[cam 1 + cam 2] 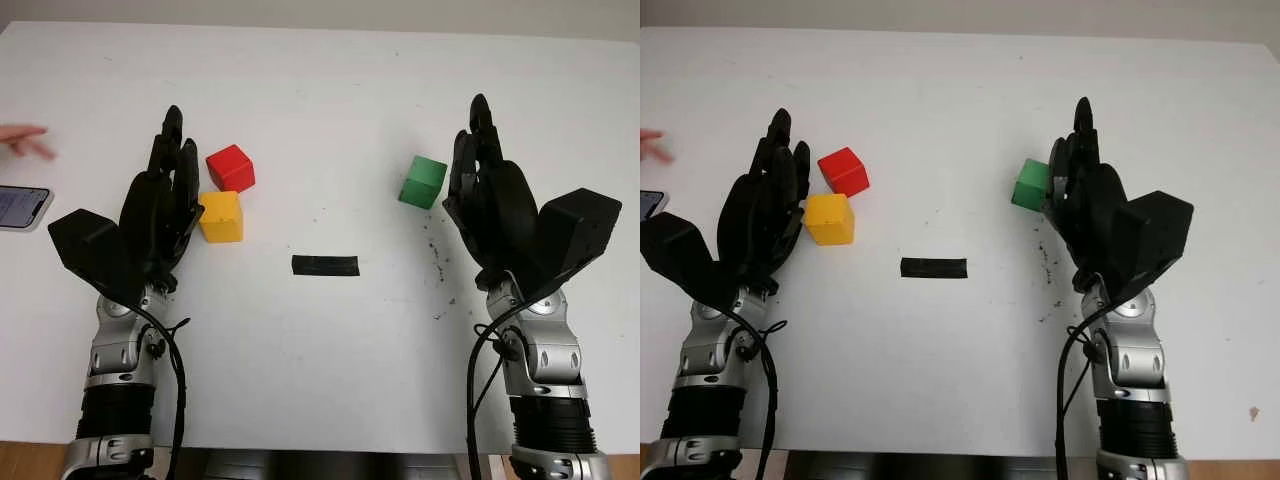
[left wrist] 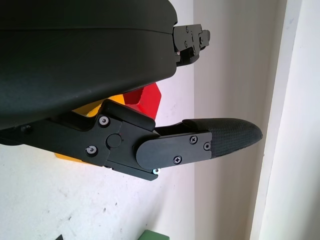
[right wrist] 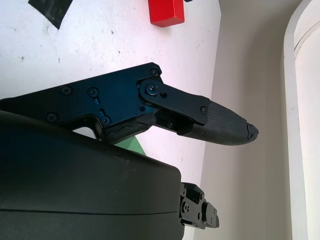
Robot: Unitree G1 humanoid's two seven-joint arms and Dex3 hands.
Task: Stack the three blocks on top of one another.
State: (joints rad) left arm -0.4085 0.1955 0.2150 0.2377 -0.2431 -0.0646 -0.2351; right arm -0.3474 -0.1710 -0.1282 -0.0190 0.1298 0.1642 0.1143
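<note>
The left hand (image 1: pixel 165 205) is open and holds nothing. The yellow block (image 1: pixel 221 216) sits just beside its fingers, on the inner side. The red block (image 1: pixel 231 167) is a little past the yellow one, touching it or almost touching at a corner.

The right hand (image 1: pixel 490 195) is open too, with nothing in it. The green block (image 1: pixel 423 181) is just beside its fingers, on the inner side. It is well apart from the other two blocks.

Between the two hands lies a strip of black tape (image 1: pixel 325 265) on the white table (image 1: pixel 320 90).

No block is stacked yet, so this looks like the very start. I think each hand now has to close on the block next to it and lift it.

The head views show a phone (image 1: pixel 20 206) and someone's fingers (image 1: pixel 25 141) far out past the left hand. The left wrist view shows red and yellow tucked close behind the hand.
</note>
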